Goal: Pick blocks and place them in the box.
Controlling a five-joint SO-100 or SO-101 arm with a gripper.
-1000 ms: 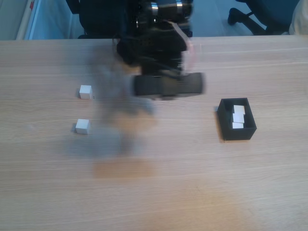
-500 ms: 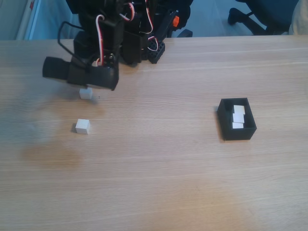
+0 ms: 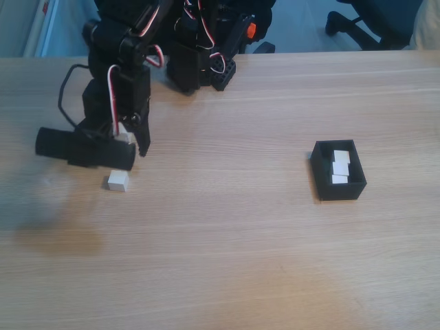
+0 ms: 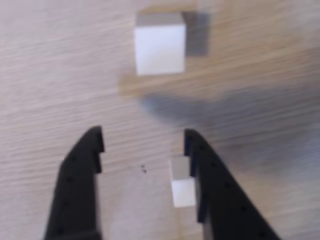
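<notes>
In the fixed view, the black two-finger gripper point(image 3: 122, 148) hangs low over the left part of the light wood-grain tabletop point(image 3: 227, 227), carried by the black arm with red and white wires point(image 3: 117, 75) that reaches forward from its base at the far edge. A black cylindrical part of the wrist point(image 3: 82, 148) projects to the left of the gripper.

One small plain white cube point(image 3: 117, 181) rests on the tabletop just in front of and below the gripper, free of contact. A second white cube point(image 3: 124, 136) is partly hidden behind the gripper body.

In the wrist view, the gripper point(image 4: 144, 142) enters from the bottom edge with its two black fingers point(image 4: 80, 180) spread apart. The second white cube point(image 4: 181, 185) lies between the fingers, against the inner face of the right finger; actual contact cannot be confirmed. The other white cube point(image 4: 160, 44) lies on the tabletop point(image 4: 60, 75) beyond the fingertips, well clear of both.

Far to the right of the gripper in the fixed view, the small black rectangular open-topped box point(image 3: 322, 177) stands on the tabletop. It contains several white cubes point(image 3: 340, 167) packed close together; their exact count cannot be determined.
</notes>
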